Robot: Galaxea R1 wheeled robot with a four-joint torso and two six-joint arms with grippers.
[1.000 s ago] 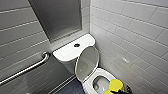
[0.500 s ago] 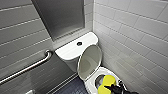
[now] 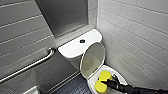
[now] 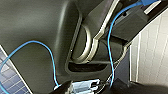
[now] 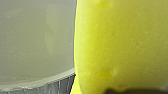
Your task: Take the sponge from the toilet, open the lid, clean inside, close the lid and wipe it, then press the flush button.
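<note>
Right gripper [image 3: 104, 81] is clenched on the sponge [image 3: 104, 75], over the toilet [image 3: 72, 48] bowl at 5 o'clock in head view. Lid [image 3: 92, 60] stands raised against the tank, flush button [image 3: 82, 41] at its 11 o'clock.

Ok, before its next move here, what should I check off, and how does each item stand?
1. Lid open: ok. The lid stands raised behind the toilet bowl.
2. Grip on the sponge: ok. The right gripper is shut across the middle of the sponge.
3. Sponge over the bowl: ok.
4. Sponge touching the bowl's inside: cannot tell.
5. Nothing resting on the flush button: ok.
</note>
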